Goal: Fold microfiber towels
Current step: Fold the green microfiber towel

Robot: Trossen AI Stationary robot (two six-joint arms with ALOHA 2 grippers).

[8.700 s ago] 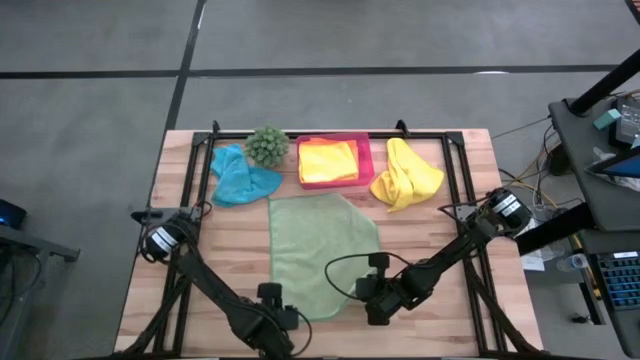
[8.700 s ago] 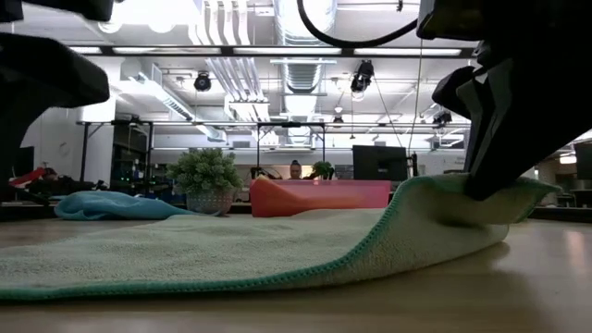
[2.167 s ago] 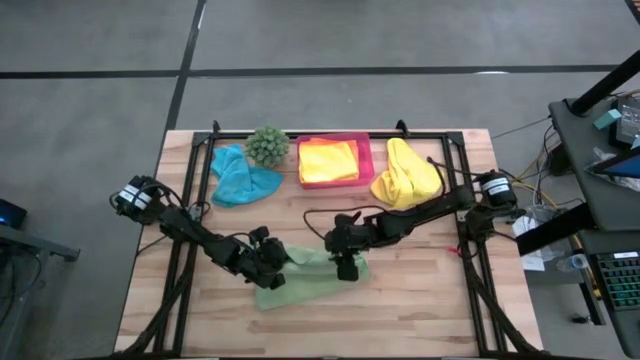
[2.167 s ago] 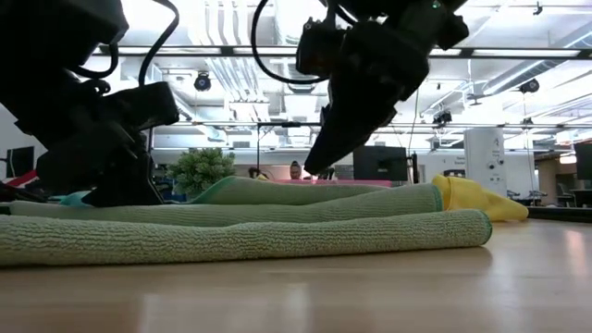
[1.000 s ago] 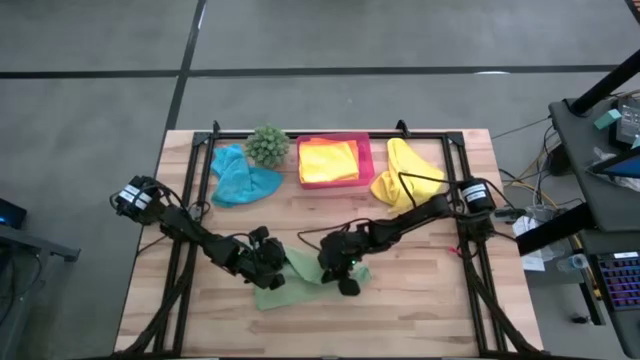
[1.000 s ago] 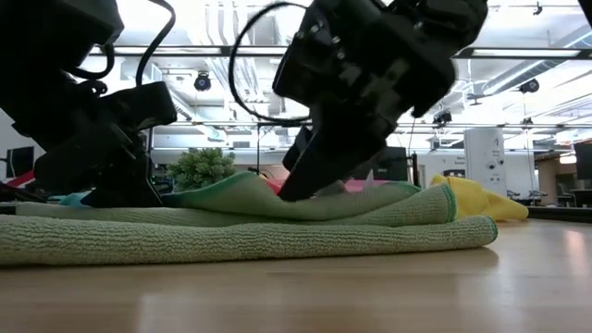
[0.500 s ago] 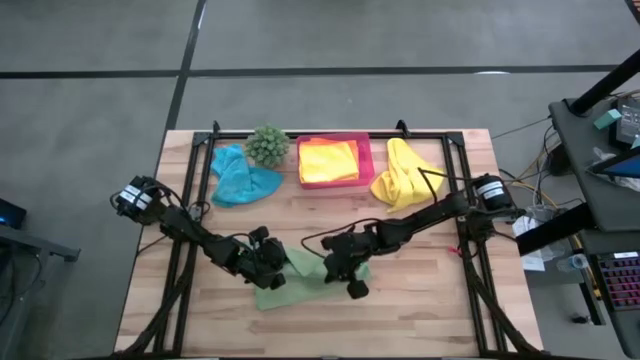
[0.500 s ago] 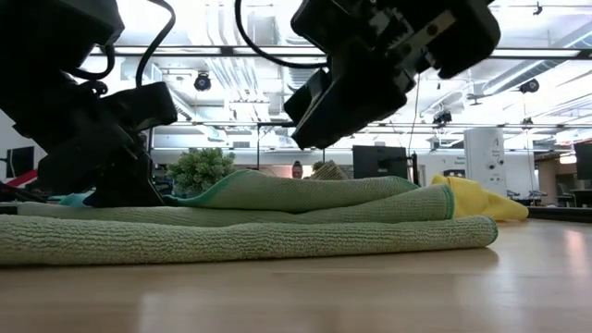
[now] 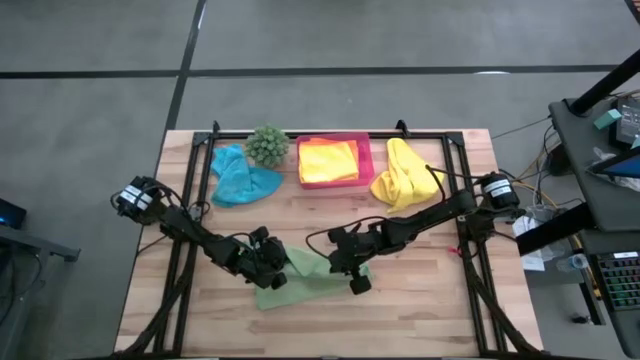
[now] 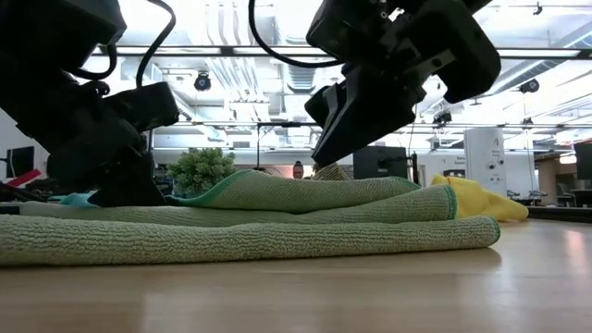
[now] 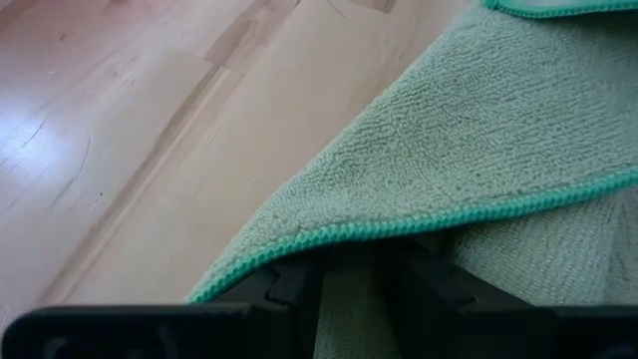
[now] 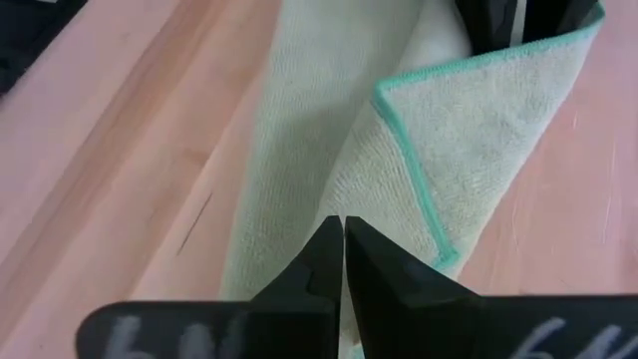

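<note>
A light green towel (image 9: 310, 282) lies folded into a long band on the wooden table's near middle. Its layers are stacked in the low view (image 10: 277, 222). My left gripper (image 9: 275, 272) sits at the band's left end, shut on the cloth (image 11: 351, 269). My right gripper (image 9: 357, 283) hovers shut just above the band's right part (image 12: 344, 224), touching nothing (image 10: 319, 159). A teal towel (image 9: 240, 178) and a yellow towel (image 9: 405, 175) lie crumpled at the far side. Another yellow towel (image 9: 328, 160) lies folded in the pink tray (image 9: 366, 160). My left gripper pinches the light green towel's left end between its two fingers, just under a teal-hemmed edge (image 11: 399, 227). The fingers (image 11: 429, 289) slant down from the table's left. How many layers they hold, I cannot tell. The towel lies slack on the table.
A small spiky green plant (image 9: 267, 146) stands at the far side between the teal towel and the pink tray. A black frame (image 9: 455, 190) runs along the table's edges. Bare wood (image 9: 420, 300) shows on the near right.
My right gripper has risen off the green towel, rolled, and drifted slightly toward the table's right edge, its fingers staying shut. The towel's top layer, humped up around the fingers a second ago, now lies flatter on the band.
</note>
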